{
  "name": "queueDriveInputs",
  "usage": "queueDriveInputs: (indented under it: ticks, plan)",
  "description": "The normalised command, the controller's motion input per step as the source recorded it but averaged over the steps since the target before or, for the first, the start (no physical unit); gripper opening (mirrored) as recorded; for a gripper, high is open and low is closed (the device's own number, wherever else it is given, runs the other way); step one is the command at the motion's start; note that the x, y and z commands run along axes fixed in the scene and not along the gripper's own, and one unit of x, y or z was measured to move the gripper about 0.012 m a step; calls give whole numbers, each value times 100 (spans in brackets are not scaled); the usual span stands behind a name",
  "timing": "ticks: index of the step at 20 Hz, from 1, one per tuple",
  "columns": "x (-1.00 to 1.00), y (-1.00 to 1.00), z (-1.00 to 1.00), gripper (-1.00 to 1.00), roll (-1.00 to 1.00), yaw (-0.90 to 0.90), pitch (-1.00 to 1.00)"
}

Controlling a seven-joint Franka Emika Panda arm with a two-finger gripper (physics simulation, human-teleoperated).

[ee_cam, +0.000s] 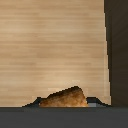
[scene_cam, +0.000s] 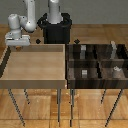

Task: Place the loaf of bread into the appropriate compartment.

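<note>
1. Orange-brown, the loaf of bread (ee_cam: 64, 98) sits clamped in the gripper (scene_cam: 15, 47), above the far corner of the light wooden tray (scene_cam: 30, 82) at the exterior view's left.
2. The fingers are hard to make out; the wrist view cuts off the loaf's lower half.
3. The dark four-cell bin (scene_cam: 70, 67) stands beside the tray.

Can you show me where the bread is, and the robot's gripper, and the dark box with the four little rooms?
loaf of bread (ee_cam: 64, 97): wrist view, on its brown crust.
gripper (scene_cam: 16, 48): exterior view, between its fingertips, above the tray's far corner.
four-cell bin (scene_cam: 98, 62): exterior view, on the middle divider wall.
</note>
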Motion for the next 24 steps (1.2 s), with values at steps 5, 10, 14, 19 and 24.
queueDriveInputs:
  ticks: [5,10,14,19,24]
  plan:
    - [0,0,100,-100,0,0,0]
    - [0,80,0,-100,0,0,0]
    - [0,100,0,-100,0,0,0]
    - [0,100,0,-100,0,0,0]
    - [0,100,0,-100,0,0,0]
